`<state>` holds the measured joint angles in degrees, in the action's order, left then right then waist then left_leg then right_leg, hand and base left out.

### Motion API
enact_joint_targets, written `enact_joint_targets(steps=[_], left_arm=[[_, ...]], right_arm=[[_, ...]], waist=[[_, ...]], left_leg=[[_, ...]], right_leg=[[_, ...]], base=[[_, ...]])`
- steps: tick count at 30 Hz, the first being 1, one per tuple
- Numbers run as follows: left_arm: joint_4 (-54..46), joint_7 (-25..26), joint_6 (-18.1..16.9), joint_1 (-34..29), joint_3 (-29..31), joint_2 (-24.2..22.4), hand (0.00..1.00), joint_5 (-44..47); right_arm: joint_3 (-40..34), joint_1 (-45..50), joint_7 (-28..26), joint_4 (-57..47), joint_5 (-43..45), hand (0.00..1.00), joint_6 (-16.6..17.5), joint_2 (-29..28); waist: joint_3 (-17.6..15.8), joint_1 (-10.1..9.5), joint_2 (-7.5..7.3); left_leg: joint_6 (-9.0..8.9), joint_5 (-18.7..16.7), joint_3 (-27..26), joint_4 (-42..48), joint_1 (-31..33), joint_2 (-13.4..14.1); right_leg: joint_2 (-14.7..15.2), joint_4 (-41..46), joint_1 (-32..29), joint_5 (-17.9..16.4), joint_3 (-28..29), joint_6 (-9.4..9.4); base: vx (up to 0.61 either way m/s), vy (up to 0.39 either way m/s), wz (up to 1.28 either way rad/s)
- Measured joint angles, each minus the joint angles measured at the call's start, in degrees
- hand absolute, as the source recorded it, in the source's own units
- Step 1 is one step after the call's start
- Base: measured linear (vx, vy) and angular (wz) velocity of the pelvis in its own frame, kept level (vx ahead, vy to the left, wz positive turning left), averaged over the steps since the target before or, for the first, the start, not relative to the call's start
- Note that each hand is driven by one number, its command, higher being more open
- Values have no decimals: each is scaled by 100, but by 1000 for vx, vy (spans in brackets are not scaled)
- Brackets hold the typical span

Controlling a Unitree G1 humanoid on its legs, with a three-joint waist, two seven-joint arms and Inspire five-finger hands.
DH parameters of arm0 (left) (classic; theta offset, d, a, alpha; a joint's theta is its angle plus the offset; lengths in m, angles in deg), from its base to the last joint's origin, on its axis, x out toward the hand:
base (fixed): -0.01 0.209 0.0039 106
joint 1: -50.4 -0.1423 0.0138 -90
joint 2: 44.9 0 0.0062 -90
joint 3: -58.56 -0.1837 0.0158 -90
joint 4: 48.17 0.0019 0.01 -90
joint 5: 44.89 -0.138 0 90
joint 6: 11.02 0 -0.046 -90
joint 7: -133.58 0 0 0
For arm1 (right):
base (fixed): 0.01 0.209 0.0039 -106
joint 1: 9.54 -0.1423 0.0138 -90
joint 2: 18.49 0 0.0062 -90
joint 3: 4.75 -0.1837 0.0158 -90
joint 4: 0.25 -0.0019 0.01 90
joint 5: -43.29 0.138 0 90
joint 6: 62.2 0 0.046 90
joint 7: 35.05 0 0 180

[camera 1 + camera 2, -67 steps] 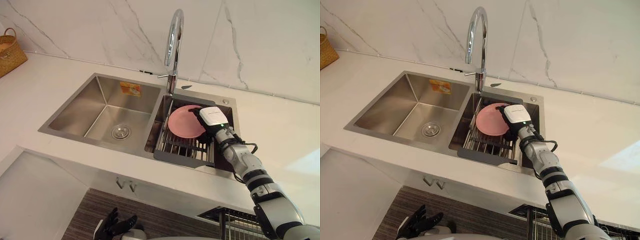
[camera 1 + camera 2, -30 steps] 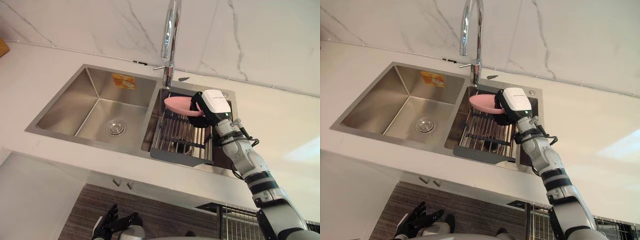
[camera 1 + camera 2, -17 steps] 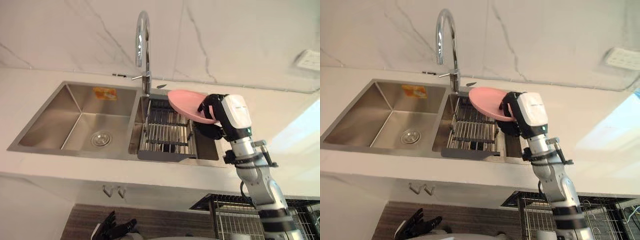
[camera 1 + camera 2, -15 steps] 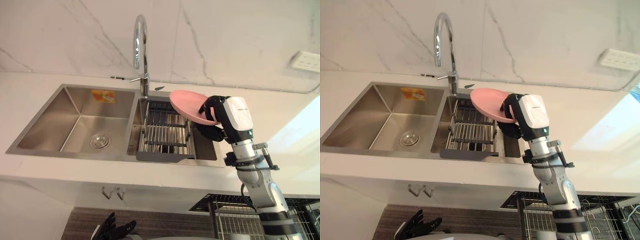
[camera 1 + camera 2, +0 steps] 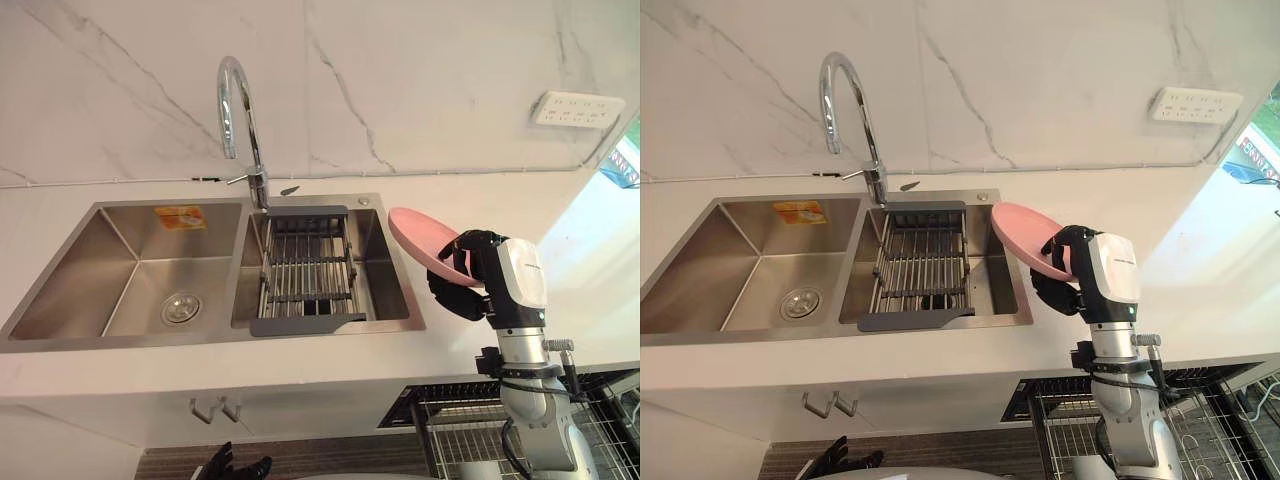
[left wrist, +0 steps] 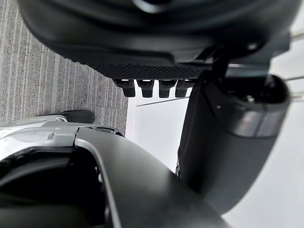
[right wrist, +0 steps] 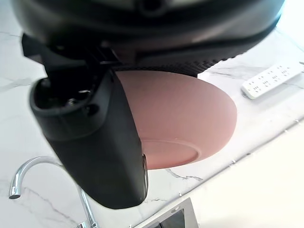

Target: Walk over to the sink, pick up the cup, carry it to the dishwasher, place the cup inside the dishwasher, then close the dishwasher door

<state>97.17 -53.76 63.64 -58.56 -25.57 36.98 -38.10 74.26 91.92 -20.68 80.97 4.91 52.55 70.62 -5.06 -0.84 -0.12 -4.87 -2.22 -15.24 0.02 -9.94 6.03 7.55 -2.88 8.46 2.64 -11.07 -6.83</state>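
1. Left eye view: the right hand [image 5: 478,270] has its fingers curled round the rim of a pink plate [image 5: 420,238]. It is a plate, not a cup. The plate is held tilted in the air over the tabletop [image 5: 560,230], just past the right rim of the sink [image 5: 110,270]. To carry it well I'd hold that tilt steady and swing clear of the tabletop's front edge. Then I'd lower it slowly toward the dishwasher basket [image 5: 460,440] under the front right edge.
2. Right eye view: most of the plate [image 5: 1025,232] sticks out past the hand [image 5: 1080,265], so I reckon that free side is the likeliest to knock something. The left hand [image 5: 845,462] hangs low near the floor, loosely spread and empty. The basket is cut off at the picture's edge, and I can't make out the dishwasher door.
3. Left wrist view: the thumb [image 6: 228,133] stands apart from the fingers [image 6: 147,88], with nothing between them and the striped floor [image 6: 47,95] beyond.
4. Right wrist view: the thumb [image 7: 95,142] lies across the plate's underside [image 7: 190,114]. The fingers on the other face are hidden, so I can't judge how firm the grip is.
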Motion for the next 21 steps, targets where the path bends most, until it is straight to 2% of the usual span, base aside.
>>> enact_joint_targets(steps=[2,6,7,10,11,12,13,14,15,16,17,18,19,21], left_arm=[[-52,2,-146,-4,111,-112,100,3],[7,1,-143,-5,127,-131,100,3],[-22,-1,-125,13,126,-120,100,5],[-138,-2,-30,19,130,-123,100,43],[-154,-4,24,40,146,-129,100,52],[-154,8,111,74,157,-141,100,95],[-138,21,153,99,157,-144,100,111],[-122,50,186,137,158,-181,100,130],[-107,94,239,218,158,-122,100,288],[-103,94,253,241,156,-50,100,344],[-118,87,244,266,140,-5,100,341],[-75,76,306,355,-5,66,100,322],[-65,90,305,374,-30,65,100,318],[25,143,362,396,-57,65,100,331]], right_arm=[[2,-17,25,-39,0,0,9,7],[-4,-15,310,-43,0,0,-47,21],[-4,-17,400,-42,-2,0,-117,-3],[5,-16,537,-34,-137,0,-230,-221],[10,-18,616,-37,-221,0,-231,-265],[10,-16,629,-29,-250,0,-258,-272],[11,-15,633,-27,-253,0,-273,-271],[16,-33,655,-29,-255,0,-276,-264],[78,-105,748,-32,-296,0,-271,-262],[123,-100,794,-21,-362,0,-275,-263],[143,-100,807,-12,-405,0,-275,-255],[197,-125,889,20,-456,0,-283,-206],[229,-126,960,59,-456,0,-300,-206],[273,-113,1082,163,-460,0,-365,-233]], waist=[[-16,-106,32],[-83,-41,55],[-204,3,32],[-348,-29,-11],[-360,-61,-19],[-370,-68,-17],[-378,-60,-6],[-389,-62,57],[-526,-73,-67],[-563,-53,-150],[-559,-53,-213],[-533,-66,-337],[-516,-70,-307],[-481,-4,-228]], left_leg=[[-6,-458,71,800,226,135],[51,-701,99,1092,202,128],[85,-760,55,1170,177,101],[173,-1149,-148,1629,320,95],[180,-1328,-319,1810,419,102],[242,-1371,-477,1793,428,95],[303,-1357,-579,1731,416,112],[403,-1294,-719,1663,390,178],[447,-1262,-997,1637,327,162],[428,-1286,-1086,1635,299,104],[385,-1325,-1147,1636,269,69],[363,-1365,-902,1660,258,-147],[384,-1355,-715,1649,284,-211],[436,-1270,-733,1594,274,-103]], right_leg=[[-70,5,-36,6,282,35],[-57,240,-187,1,607,22],[-32,351,-247,12,723,4],[-44,484,-549,65,1195,-84],[-35,463,-704,-54,1311,-20],[62,455,-811,-177,999,306],[107,467,-853,-302,777,504],[176,721,-931,-293,550,473],[401,1952,-1311,-370,-6,491],[475,2446,-1374,-493,-219,472],[515,2536,-1366,-669,-368,449],[466,2194,-1315,-637,-437,259],[384,1978,-1251,-551,-390,187],[182,1431,-1053,-274,-369,248]], base=[[21,3,-62],[-4,48,-51],[-87,89,-50],[-135,109,-76],[-225,166,-113],[-197,150,-96],[-147,124,-78],[-156,73,-86],[-152,54,-86],[-122,29,-78],[-47,82,-78],[-23,96,-78],[-22,113,-81],[6,28,-32]])
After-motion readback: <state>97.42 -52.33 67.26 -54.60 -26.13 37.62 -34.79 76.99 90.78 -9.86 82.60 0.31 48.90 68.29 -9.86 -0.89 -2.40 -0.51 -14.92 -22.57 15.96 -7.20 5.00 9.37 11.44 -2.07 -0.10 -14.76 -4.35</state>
